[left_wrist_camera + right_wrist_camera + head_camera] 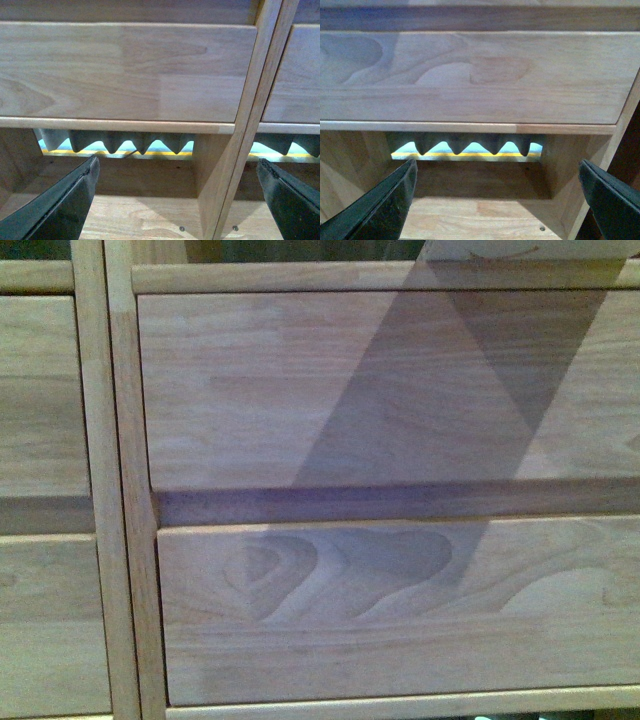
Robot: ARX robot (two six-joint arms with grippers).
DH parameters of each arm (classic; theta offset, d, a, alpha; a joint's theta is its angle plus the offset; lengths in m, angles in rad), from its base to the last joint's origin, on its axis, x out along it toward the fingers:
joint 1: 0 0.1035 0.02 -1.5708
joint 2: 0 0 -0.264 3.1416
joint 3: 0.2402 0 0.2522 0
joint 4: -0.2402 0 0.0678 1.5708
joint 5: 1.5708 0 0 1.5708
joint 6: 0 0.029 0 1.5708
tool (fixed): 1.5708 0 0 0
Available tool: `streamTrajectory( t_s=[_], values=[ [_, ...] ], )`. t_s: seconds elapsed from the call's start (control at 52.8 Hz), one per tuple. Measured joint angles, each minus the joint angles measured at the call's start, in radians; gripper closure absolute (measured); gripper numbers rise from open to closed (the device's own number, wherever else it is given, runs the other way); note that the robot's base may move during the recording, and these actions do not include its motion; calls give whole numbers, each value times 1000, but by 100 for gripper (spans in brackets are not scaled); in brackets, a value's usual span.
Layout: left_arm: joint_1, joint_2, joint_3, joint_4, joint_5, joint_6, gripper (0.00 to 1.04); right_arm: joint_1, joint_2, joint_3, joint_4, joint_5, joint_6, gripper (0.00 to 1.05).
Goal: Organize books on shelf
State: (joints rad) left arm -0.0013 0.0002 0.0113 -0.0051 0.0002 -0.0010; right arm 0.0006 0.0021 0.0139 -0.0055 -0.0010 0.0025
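Observation:
No books can be made out in any view. The shelf [340, 390] fills the front view as pale wood drawer fronts, very close, and neither arm shows there. In the left wrist view, my left gripper [177, 164] is open and empty in front of a low cubby, under a drawer front [125, 70]. Its black fingers [65, 205] straddle the upright divider [240, 150]. In the right wrist view, my right gripper [497, 166] is also open and holds nothing. It faces another low cubby whose wooden floor [480, 215] is bare.
A grey curtain's wavy hem with a cyan and yellow strip shows through the cubbies' open backs. A dark gap [400, 502] separates the two drawer fronts. The shelf's side panel [615, 160] borders the right cubby. A pale edge [520, 250] at the front view's top is unclear.

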Motion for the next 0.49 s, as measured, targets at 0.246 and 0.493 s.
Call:
streamTrajectory(
  t_s=[0.246,0.493],
  values=[
    [0,0,0,0,0,0,7,0,0,0,0,0,0,7],
    [0,0,0,0,0,0,7,0,0,0,0,0,0,7]
  ],
)
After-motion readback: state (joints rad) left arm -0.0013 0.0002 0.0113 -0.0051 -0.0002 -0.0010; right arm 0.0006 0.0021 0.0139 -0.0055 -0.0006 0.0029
